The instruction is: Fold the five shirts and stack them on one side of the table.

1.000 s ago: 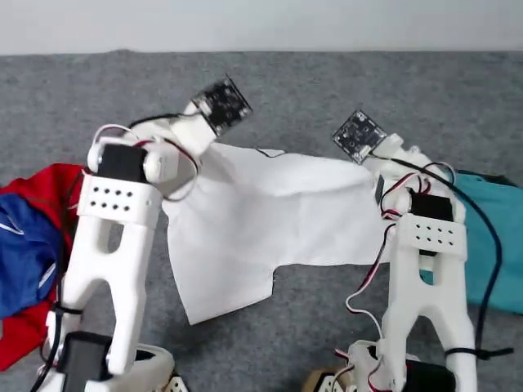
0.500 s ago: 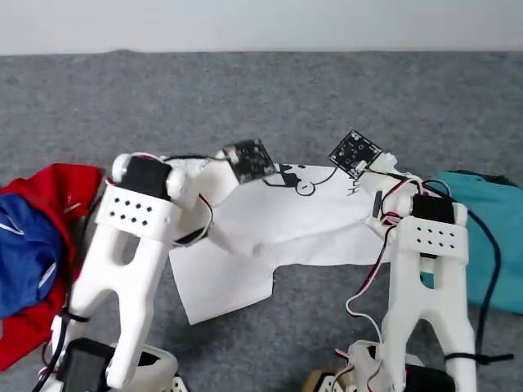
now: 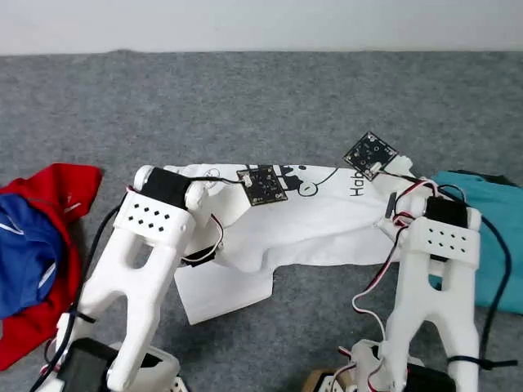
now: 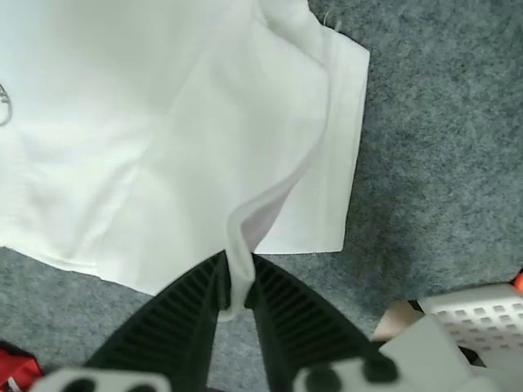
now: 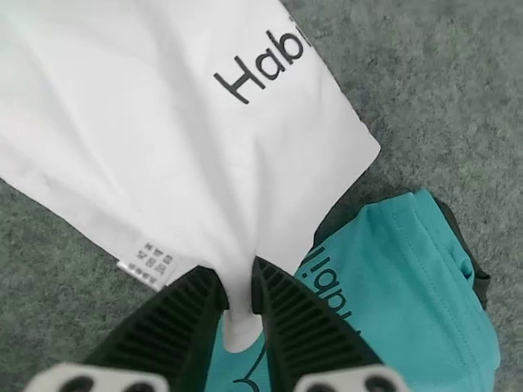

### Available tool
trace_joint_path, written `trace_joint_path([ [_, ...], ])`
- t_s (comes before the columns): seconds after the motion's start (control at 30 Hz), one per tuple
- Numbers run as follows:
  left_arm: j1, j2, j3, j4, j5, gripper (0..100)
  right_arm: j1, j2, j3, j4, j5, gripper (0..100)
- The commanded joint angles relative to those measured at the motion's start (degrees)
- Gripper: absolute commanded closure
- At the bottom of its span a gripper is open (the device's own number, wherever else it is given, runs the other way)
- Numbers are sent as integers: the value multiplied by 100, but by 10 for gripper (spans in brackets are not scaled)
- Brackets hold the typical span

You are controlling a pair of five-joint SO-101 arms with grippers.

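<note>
Robotics lab bench: grey felt tabletop [image 3: 327, 90], plain white wall [image 3: 245, 24], printed white arm [image 3: 143, 261], bare circuit board [image 3: 263, 184].

Bare table [image 3: 261, 90] lies beyond the white shirt [image 3: 327, 220]; red shirt [image 3: 57, 192] and teal shirt [image 3: 511, 245] crowd its sides.

We are seeing bright, even light washing over the white shirt [image 3: 327, 220], soft shadows lying beneath its lifted folds.
</note>
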Motion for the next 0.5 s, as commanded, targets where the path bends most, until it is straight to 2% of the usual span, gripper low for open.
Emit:
trace_joint_path([
  [0.0, 35, -211, -22, 167, 26, 994, 101, -286, -53, 22, 70, 988],
  [0.23, 316, -255, 602, 176, 9, 994, 268, -295, -53, 136, 70, 988],
  [0.47, 554, -985, 901, 158, 18, 994, 295, -286, -53, 374, 70, 988],
])
